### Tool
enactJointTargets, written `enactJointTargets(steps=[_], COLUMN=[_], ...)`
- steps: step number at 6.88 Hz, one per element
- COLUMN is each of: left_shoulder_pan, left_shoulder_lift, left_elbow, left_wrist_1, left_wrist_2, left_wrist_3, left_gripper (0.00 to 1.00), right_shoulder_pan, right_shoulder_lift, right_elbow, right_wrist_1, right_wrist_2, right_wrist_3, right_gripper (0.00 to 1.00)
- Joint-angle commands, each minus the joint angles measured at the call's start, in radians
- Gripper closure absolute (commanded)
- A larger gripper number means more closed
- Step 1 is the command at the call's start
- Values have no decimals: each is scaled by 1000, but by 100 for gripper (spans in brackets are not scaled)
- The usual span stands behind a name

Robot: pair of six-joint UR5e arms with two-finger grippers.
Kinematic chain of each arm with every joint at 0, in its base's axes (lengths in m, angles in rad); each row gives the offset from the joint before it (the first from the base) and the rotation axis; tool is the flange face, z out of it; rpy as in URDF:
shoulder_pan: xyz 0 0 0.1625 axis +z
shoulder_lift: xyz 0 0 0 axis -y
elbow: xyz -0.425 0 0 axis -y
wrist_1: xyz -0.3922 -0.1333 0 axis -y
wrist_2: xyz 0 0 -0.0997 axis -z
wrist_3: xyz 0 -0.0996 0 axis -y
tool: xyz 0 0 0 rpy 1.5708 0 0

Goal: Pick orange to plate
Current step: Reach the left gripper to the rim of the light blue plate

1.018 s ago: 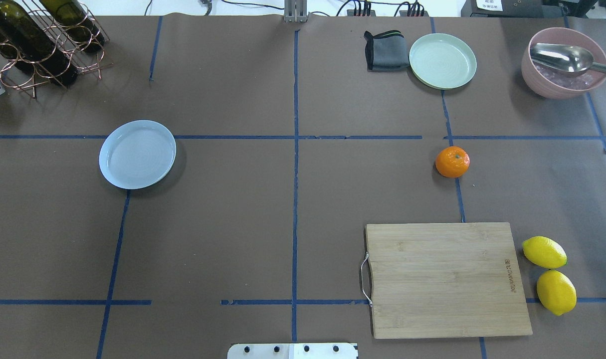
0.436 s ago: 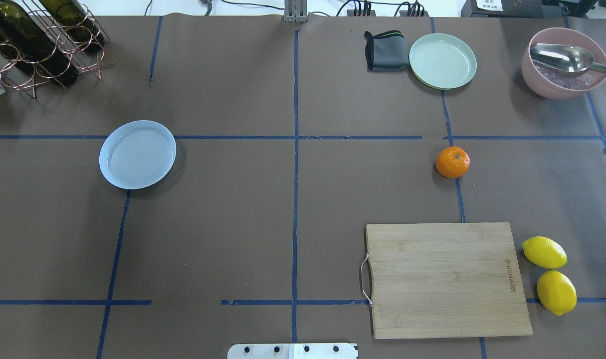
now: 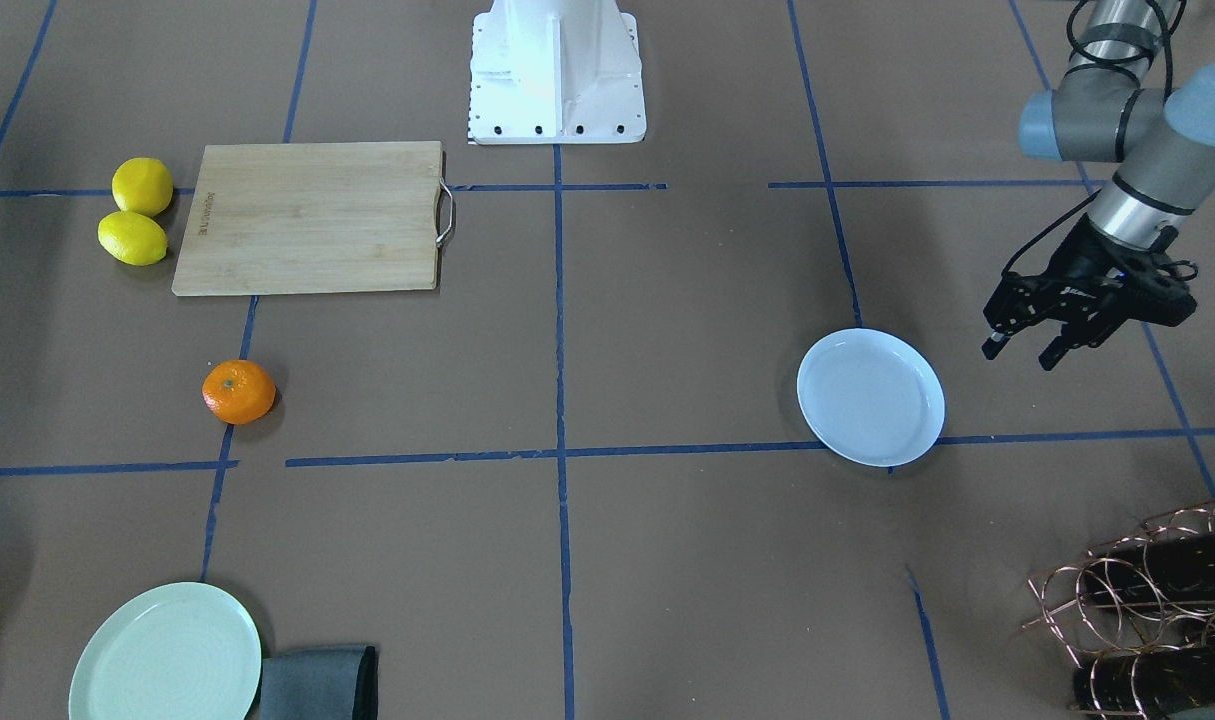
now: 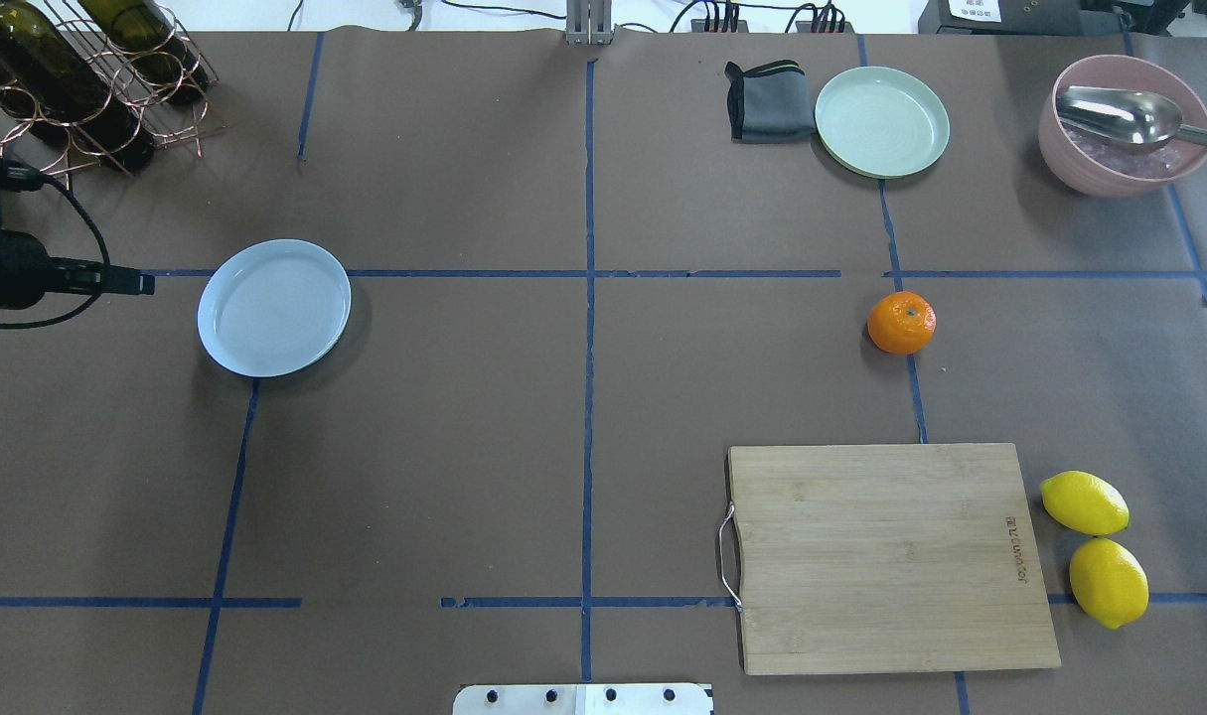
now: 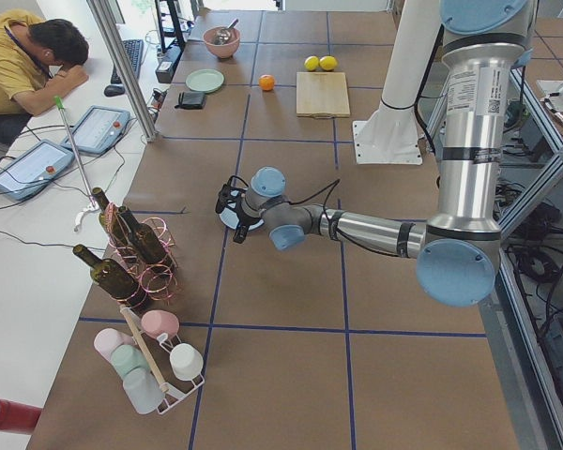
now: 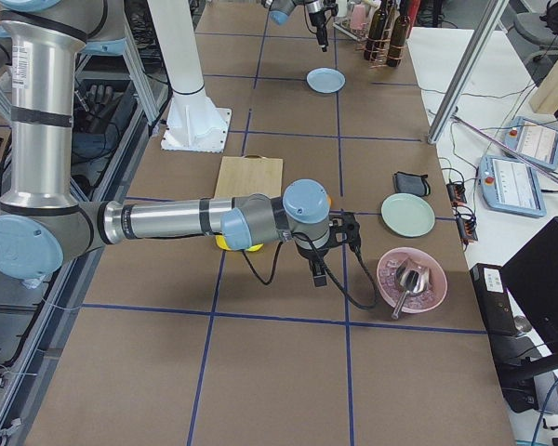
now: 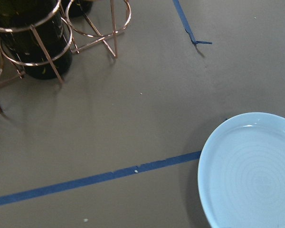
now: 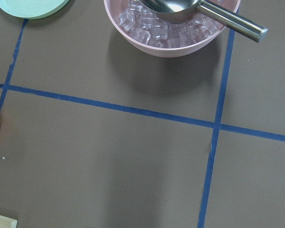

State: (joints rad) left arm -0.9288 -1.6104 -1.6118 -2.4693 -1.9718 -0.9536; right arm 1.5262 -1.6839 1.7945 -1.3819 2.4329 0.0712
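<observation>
Just beside my left gripper (image 3: 1019, 352), jaws wide, plate (image 3: 872, 397) on brown blue-taped table (image 3: 667, 330); right gripper (image 6: 318, 271) spread: can't tell.

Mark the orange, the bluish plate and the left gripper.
orange (image 4: 901, 323): overhead view, middle of the fruit.
plate (image 4: 273, 308): overhead view, bare centre.
left gripper (image 3: 1017, 352): front-facing view, midway between fingertips.

Table layout around the cutting board (image 4: 891, 556), seen from over the robot's shoulders.

Two lemons (image 4: 1084, 501) lie side by side just off the board's right edge. The orange (image 4: 901, 322) sits near the board's far edge, apart from it. Farther beyond lies a second plate (image 4: 881, 121) with a folded cloth (image 4: 767, 101) just beside its left rim. A bowl (image 4: 1125, 159) holding a scoop (image 4: 1120, 114) stands beyond and to the right. The plate (image 4: 273, 307) lies well to the board's left, farther back. The left gripper (image 3: 1019, 356) is just past the plate, and the bottle rack (image 4: 76, 79) is farthest left.
</observation>
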Motion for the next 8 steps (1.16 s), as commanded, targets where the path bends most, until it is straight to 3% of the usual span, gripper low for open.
enactJointTargets(steps=[1,5,6,7,8], left_shoulder_pan=[76,120,125,125,123], left_shoulder_lift=[-86,-91,-91,-91,-91], left_elbow=[87,119,122,122,116], left_wrist_1=[-7,-19,-17,-17,-19], left_wrist_2=[80,111,119,119,117], left_wrist_3=[-117,-117,-117,-114,-111], left_gripper=[47,48,53,96,100], right_shoulder_pan=[0,0,0,0,0], right_shoulder_lift=[0,-2,-2,-2,-2], right_elbow=[-1,-6,-7,-7,-7], right_wrist_1=[0,0,1,0,0], right_wrist_2=[0,0,-1,0,0], right_wrist_3=[1,-1,-1,-1,-1], right_gripper=[0,0,0,0,0])
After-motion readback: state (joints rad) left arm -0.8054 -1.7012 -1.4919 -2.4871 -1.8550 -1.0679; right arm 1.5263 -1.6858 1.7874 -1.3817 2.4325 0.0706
